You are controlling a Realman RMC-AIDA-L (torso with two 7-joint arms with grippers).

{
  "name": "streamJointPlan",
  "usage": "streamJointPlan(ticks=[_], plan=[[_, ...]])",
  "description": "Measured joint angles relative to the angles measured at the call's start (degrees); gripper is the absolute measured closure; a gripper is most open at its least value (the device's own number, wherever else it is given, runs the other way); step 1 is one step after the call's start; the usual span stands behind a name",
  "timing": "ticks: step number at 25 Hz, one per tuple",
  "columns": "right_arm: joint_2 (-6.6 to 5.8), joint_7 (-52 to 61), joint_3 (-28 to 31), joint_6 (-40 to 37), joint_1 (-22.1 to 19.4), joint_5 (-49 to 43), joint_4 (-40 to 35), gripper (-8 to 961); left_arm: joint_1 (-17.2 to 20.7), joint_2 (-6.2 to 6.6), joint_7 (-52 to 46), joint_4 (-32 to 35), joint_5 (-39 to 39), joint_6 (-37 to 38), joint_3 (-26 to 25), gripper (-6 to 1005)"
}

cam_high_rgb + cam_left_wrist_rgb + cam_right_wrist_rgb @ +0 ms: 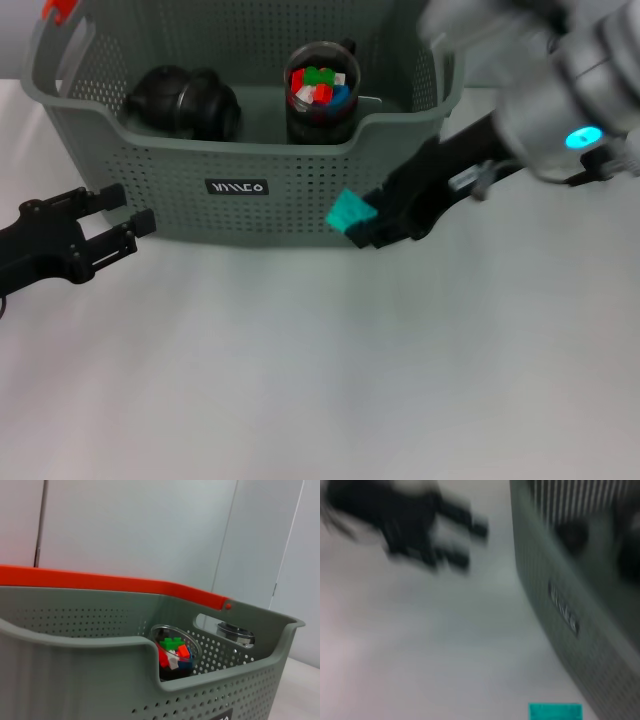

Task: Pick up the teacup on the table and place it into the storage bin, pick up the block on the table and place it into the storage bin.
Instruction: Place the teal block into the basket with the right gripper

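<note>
White desk [320, 380] up front is bare. Right tool [368, 226] is clamped on the small teal block [349, 213], low at the grey perforated plastic storage bin [250, 170]'s 5 o'clock corner, probably about to lift it in. Left tool [128, 224] sits spread, holding nothing, at 8 o'clock.
</note>
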Motion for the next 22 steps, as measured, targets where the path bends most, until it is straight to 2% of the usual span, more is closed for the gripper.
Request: streamJointPlan(ticks=[3, 7, 12, 14, 17, 19, 22], plan=[[-0.14, -5.7, 9.2, -7.3, -1.8, 7.7, -3.3, 524, -0.3, 0.13, 0.0, 0.0, 0.0, 0.0, 0.0, 434], [-0.99, -12.0, 20.1, -16.2, -2.1, 19.9, -1.5, 523, -0.8, 0.22, 0.0, 0.0, 0.0, 0.0, 0.0, 434], [-1.62, -12.6, 26.6, -15.1, -2.3, 26.1, -1.1, 522, -1.2, 0.23, -0.5, 0.0, 0.0, -0.1, 0.0, 434], [-1.77, -11.3, 27.6, -12.6, -1.9, 26.6, -1.8, 522, -1.3, 0.23, -0.7, 0.0, 0.0, -0.1, 0.0, 434], [-2.83, -5.1, 27.0, -6.8, 0.0, 24.0, -3.9, 521, -1.3, 0.23, -0.8, 0.1, 0.0, -0.1, 0.0, 434], [-4.01, 0.9, 25.9, -3.4, 2.9, 18.8, -5.3, 521, -1.2, 0.23, -0.8, 0.2, 0.0, -0.1, 0.0, 434], [-5.1, 7.5, 24.7, -1.3, 8.8, 7.8, -5.8, 520, -1.1, 0.23, -0.8, 0.2, 0.0, 0.0, 0.0, 434]])
